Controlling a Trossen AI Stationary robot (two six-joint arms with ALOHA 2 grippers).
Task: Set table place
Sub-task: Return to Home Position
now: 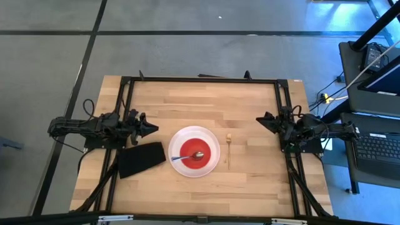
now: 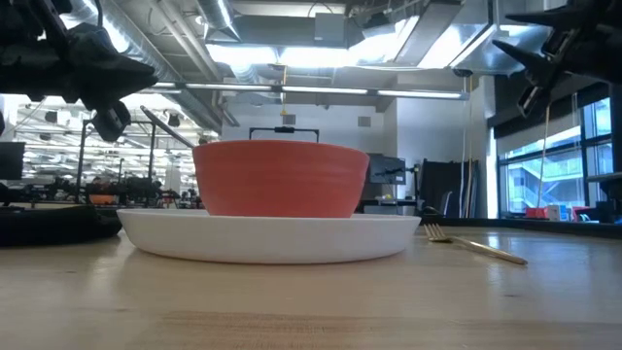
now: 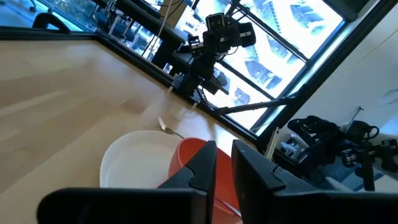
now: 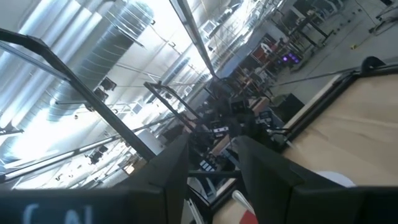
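So the place setting sits on the near half of the table [image 1: 206, 100], roughly centred between the arms. The red bowl [image 1: 186, 147] sits in the middle of the white plate [image 1: 215, 150], and the spoon [image 1: 197, 155] lies inside the bowl with its handle poking out toward the left arm. The little fork [image 1: 229, 150] lies flat on the wood just beside the plate, on the right arm's side, not touching it. A folded black cloth [image 1: 140, 159] lies on the plate's other side.

The left tool [image 1: 152, 127] hangs over the left edge, above the cloth's far corner, fingers slightly parted and empty. The right tool [image 1: 260, 120] is over by the right edge, well apart from the fork, also parted with nothing in it. Looks to me like both are parked and the setting is done.

Handling guess: plate and bowl look smooth, stiff and probably slippery, maybe breakable. I'd pinch either one at the rim. The bowl and spoon are only resting there, so any tilt would slide them. The fork is light and thin and hugs the table, so I'd grab across its handle.
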